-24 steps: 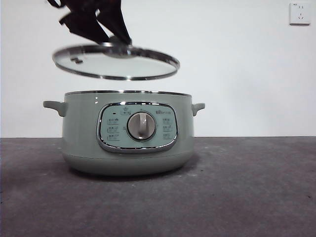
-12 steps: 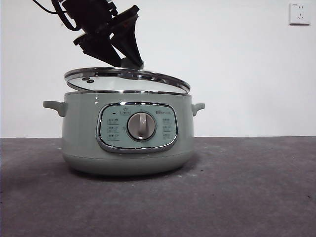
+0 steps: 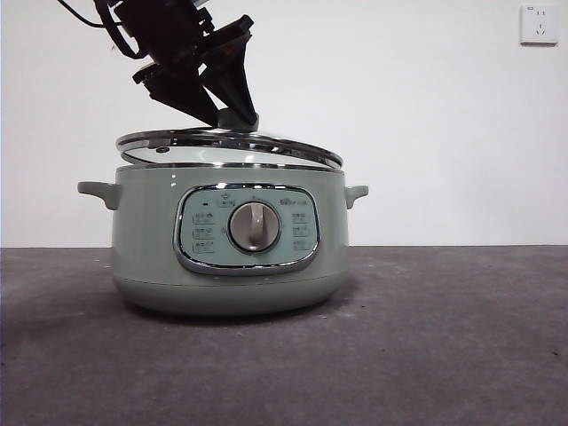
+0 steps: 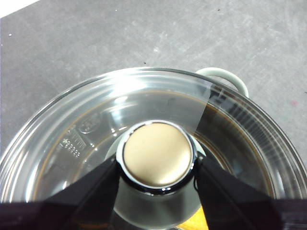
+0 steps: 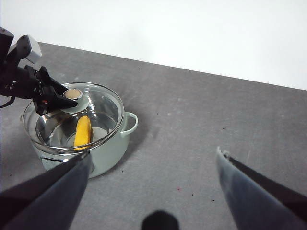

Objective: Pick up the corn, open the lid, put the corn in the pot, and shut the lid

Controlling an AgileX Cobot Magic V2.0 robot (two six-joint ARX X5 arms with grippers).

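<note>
Nearest, the dark grey, faintly mottled counter [image 3: 444, 355] carried the rounded sage-green pot [image 3: 142, 257], glossy, with a chrome-framed panel and round dial [image 3: 255, 226] on its front and small side handles. Over its rim sat the shallow glass lid [image 3: 177, 153] with its chrome edge, slightly tilted with one side raised, while the left gripper [image 4: 156, 167] reached down from above with its black fingers [image 4: 96, 191] clenched on the lid's knob [image 4: 157, 155], metal-topped and round; through the glass the yellow corn [image 5: 83, 132] lay inside the pot. Well apart, the right gripper [image 5: 153, 167] hung over bare counter with its fingers spread wide, and behind stood a plain white wall with a socket [image 3: 539, 24].
</note>
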